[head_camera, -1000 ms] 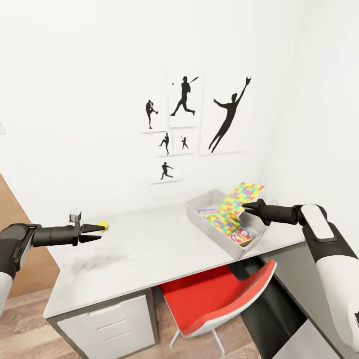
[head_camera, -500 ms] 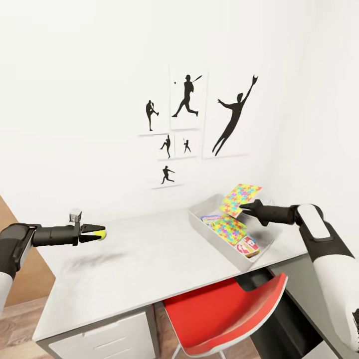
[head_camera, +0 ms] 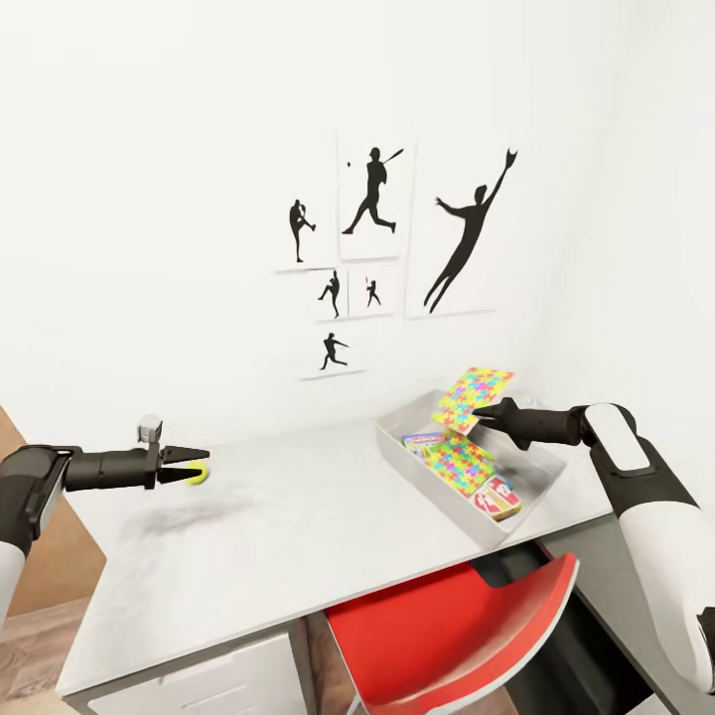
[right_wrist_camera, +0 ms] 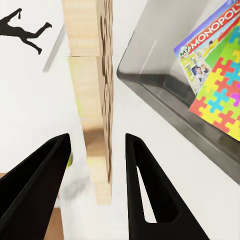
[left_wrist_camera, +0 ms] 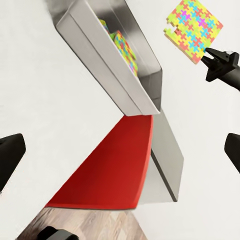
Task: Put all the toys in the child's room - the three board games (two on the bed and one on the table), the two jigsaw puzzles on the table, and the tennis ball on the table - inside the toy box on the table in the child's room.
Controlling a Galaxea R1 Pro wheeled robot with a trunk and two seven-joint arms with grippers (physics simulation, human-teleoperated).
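The tennis ball point(head_camera: 203, 476) lies on the table point(head_camera: 298, 536) right at the tips of my left gripper point(head_camera: 187, 465), which is open with nothing between its fingers. At the table's right end stands the toy box point(head_camera: 429, 489). In it lie a jigsaw puzzle point(head_camera: 463, 463), a red and white board game point(head_camera: 495, 497) and a Monopoly board game point(right_wrist_camera: 207, 47). My right gripper point(head_camera: 480, 412) is shut on the other jigsaw puzzle point(head_camera: 475, 390), holding it tilted above the box. The right wrist view shows that puzzle edge-on point(right_wrist_camera: 97, 100) between the fingers. The bed is out of view.
A red chair point(head_camera: 447, 636) is tucked under the table's front, below the toy box. Black silhouette pictures point(head_camera: 377, 248) hang on the white wall behind. A wooden door point(head_camera: 50, 566) stands at the far left. Pale drawers point(head_camera: 199, 685) sit under the table's left end.
The whole view has shifted, so the camera moved. The tennis ball now shows lower against my left gripper's tips. My right gripper still holds the puzzle over the toy box.
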